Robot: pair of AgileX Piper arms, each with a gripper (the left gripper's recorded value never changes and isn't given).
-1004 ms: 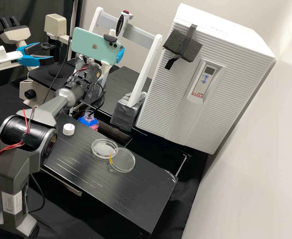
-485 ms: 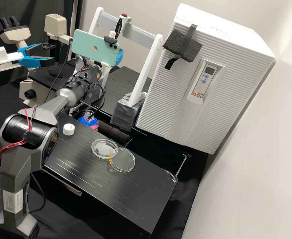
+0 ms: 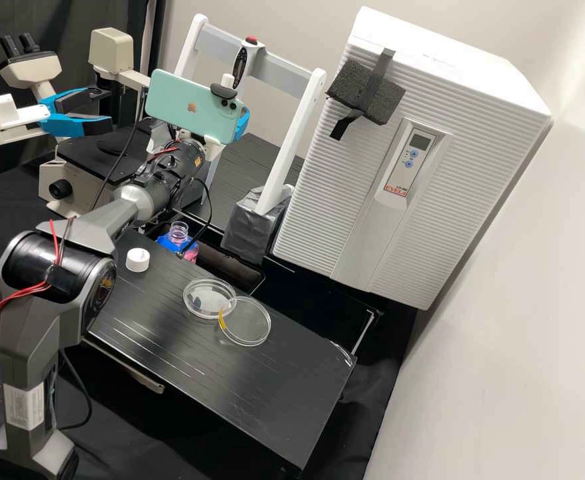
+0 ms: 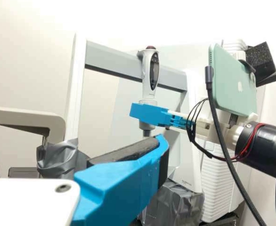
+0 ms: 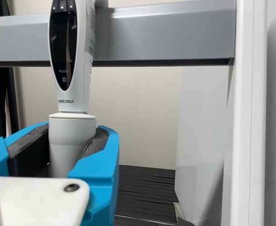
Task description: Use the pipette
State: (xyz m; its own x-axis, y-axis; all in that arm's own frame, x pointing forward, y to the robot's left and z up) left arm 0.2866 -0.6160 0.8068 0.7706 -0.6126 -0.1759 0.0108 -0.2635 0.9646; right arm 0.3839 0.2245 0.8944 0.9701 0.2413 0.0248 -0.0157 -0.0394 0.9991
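Right now the pipette (image 5: 72, 70) hangs upright from the grey crossbar of the white rack (image 3: 286, 73), which stands toward the desk's back edge. The right gripper (image 5: 67, 146) is closed on the pipette's white lower barrel, with a dark pad against each side of it. The left gripper (image 3: 98, 109) hangs off toward the desk's left edge, fingers parted and holding nothing.

The main risk, as I judge it, is letting go and backing away. The pipette's hook sits over the crossbar, so pulling away before the pads are clear of it would snag it and could drag or rock the rack (its foot is only bound in grey tape). The barrel is smooth and round, so any twist in the pull could let it slide or swivel between the pads.

Below the arm's path stands an open bottle of pink liquid (image 3: 180, 241), its white cap (image 3: 137, 260) beside it. A low sweep of the arm or its loose cables toward the two petri dishes (image 3: 226, 308) could tip that bottle.
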